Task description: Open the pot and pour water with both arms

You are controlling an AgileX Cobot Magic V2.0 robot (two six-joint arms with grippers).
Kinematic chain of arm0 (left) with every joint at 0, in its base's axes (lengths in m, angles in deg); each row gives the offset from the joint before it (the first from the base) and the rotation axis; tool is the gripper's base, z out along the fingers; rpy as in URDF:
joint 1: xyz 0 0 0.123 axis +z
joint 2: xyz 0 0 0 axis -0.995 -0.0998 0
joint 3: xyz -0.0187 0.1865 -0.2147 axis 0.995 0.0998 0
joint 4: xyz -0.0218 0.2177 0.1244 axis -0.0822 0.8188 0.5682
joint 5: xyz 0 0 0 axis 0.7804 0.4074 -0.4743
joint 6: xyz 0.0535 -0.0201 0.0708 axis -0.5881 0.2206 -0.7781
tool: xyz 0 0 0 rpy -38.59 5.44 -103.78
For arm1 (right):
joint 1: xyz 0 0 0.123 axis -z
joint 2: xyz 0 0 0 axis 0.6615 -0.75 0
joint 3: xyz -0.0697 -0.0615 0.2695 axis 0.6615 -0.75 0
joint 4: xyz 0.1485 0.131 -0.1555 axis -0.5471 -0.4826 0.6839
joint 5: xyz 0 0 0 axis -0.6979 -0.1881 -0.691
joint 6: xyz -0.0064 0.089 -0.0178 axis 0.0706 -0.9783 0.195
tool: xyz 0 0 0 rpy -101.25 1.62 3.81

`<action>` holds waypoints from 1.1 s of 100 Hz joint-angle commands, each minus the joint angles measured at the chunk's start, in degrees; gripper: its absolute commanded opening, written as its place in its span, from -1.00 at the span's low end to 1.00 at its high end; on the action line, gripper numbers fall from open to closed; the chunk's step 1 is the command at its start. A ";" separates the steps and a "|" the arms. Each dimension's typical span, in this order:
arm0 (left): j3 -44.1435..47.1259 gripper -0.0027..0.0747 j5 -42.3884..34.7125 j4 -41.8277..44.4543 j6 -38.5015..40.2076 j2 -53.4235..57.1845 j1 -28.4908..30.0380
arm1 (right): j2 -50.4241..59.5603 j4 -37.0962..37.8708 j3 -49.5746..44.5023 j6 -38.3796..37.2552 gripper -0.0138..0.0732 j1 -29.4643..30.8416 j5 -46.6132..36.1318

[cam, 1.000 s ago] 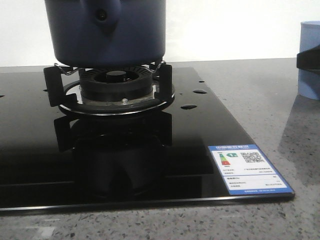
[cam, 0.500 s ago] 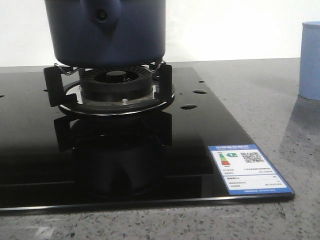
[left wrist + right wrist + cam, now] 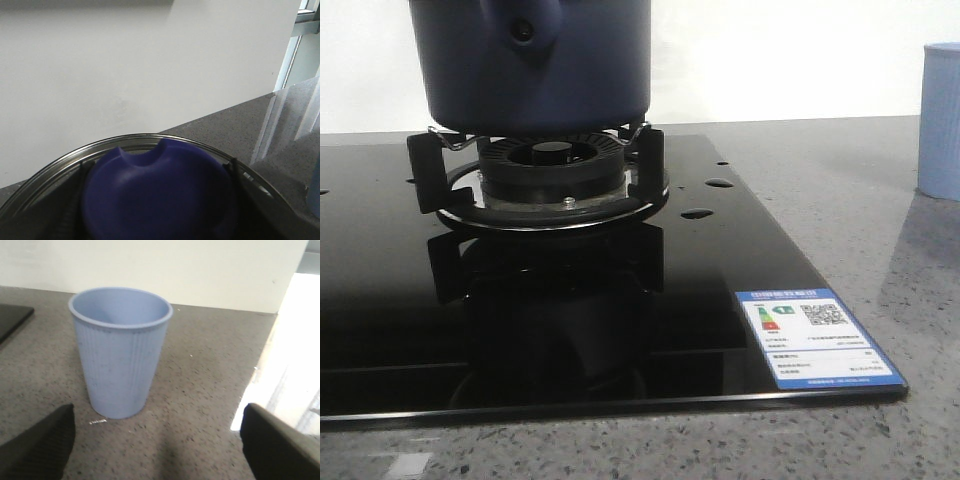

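The pot (image 3: 530, 62) sits on the burner (image 3: 552, 170) near the table's back edge, lid (image 3: 160, 192) lifted off. Left hand: state unclear. Right hand (image 3: 160, 440) spread facing the cup (image 3: 120, 350). Next, probably moving the lid aside.

Kitchen setup: black glass gas hob (image 3: 740, 250) with a burner (image 3: 552, 165) and pot supports, set into a grey speckled stone countertop (image 3: 880, 200). An energy-rating sticker (image 3: 817, 338) sits on the hob corner, a pale-blue ribbed cup (image 3: 120, 350) stands on the counter. Plain white wall (image 3: 125, 65) behind.
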 commanded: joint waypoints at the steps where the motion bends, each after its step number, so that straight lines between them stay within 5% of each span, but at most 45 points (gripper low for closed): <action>1: -2.14 -0.06 -8.73 -0.37 -0.11 -0.75 -1.08 | 1.47 -0.76 1.28 -0.33 0.72 0.24 0.20; 44: -2.69 -0.06 -14.48 -0.37 -0.11 -4.93 -1.08 | 1.63 -0.76 1.28 -0.33 0.72 0.03 0.86; 110: -2.69 -0.06 -9.95 -0.37 -0.11 -5.83 -0.80 | 1.63 -0.76 1.28 -0.37 0.72 0.03 0.86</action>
